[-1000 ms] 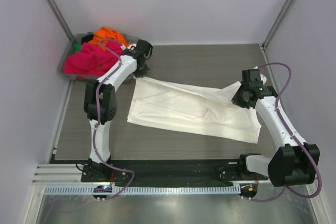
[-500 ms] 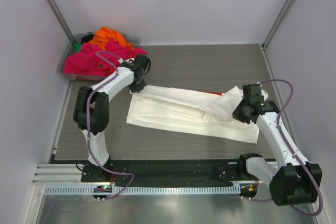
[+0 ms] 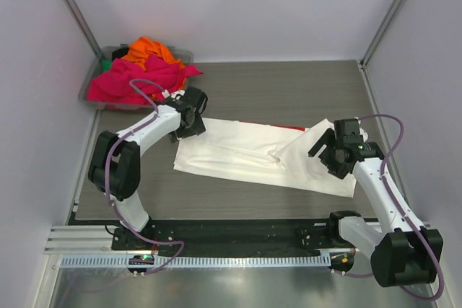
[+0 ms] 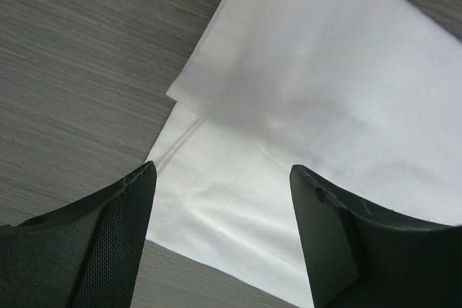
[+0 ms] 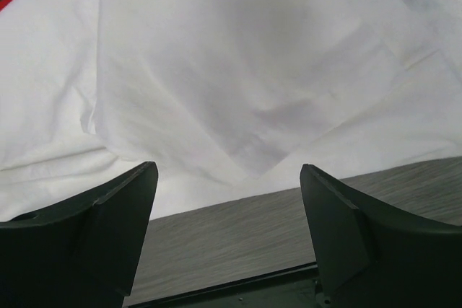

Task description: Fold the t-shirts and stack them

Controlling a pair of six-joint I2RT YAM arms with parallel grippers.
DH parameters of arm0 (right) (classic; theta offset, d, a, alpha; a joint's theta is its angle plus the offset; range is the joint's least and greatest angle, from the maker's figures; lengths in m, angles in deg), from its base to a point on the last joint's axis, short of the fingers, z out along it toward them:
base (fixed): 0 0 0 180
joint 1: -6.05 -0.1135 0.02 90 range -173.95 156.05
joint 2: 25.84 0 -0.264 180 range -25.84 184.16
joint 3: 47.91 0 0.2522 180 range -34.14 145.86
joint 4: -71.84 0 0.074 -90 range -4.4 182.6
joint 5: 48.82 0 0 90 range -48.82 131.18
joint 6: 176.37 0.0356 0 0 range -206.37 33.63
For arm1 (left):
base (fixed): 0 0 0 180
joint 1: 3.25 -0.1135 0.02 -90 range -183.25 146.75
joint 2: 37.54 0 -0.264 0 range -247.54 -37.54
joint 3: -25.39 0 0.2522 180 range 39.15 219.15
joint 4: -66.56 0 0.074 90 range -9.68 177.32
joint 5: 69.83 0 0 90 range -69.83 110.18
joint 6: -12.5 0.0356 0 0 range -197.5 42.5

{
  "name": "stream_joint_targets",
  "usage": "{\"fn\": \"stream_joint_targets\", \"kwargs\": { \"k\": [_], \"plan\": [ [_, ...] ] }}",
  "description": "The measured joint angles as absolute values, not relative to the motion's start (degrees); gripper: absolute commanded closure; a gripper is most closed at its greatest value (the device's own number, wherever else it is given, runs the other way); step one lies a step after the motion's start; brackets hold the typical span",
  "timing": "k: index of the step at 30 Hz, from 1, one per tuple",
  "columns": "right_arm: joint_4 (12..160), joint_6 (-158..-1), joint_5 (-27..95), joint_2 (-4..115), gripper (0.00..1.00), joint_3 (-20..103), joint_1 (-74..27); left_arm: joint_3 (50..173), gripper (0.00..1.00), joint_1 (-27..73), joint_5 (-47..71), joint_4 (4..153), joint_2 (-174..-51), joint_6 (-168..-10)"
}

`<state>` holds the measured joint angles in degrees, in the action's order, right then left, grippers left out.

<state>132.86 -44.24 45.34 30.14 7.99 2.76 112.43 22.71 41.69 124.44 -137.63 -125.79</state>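
The cream-white t-shirt (image 3: 245,153) lies on the table as a long folded band running left to right, with a thin red strip (image 3: 268,125) showing along its far edge. My left gripper (image 3: 189,124) hovers open over its left end. In the left wrist view the folded cloth (image 4: 310,70) lies flat beyond the left gripper (image 4: 222,171), with nothing between the fingers. My right gripper (image 3: 328,153) stands open over the right end. The right wrist view shows the shirt's layers (image 5: 216,70) lying loose ahead of the right gripper (image 5: 229,169).
A grey bin (image 3: 89,84) at the far left corner holds a hot pink shirt (image 3: 133,81) and an orange one (image 3: 148,50). Bare wood-grain table (image 3: 289,84) lies behind the shirt. White walls close in both sides.
Both grippers carried the shirt's far edge toward the near side, then opened and let it go. The upper layer now lies on the lower one.
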Motion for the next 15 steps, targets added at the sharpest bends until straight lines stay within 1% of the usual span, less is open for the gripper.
{"fn": "stream_joint_targets", "kwargs": {
  "k": [5, 9, 13, 15],
  "plan": [
    [127.86, -44.11, 43.46, 38.43, 0.15, 10.48, 2.76, 119.12, 0.27, 23.80, 41.52, 123.95, -140.15, -123.23],
    [123.29, -43.94, 42.74, 48.59, 0.15, 11.72, 2.76, 126.24, 0.30, 25.62, 40.82, 122.73, -147.82, -120.92],
    [121.24, -43.96, 42.72, 57.00, 0.15, 12.73, 3.22, 127.86, 0.32, 27.17, 39.49, 123.04, -155.38, -119.71],
    [120.49, -44.05, 42.76, 60.68, 0.15, 13.73, 4.33, 127.95, 0.32, 27.80, 39.18, 123.21, -156.80, -119.45]
  ]
}}
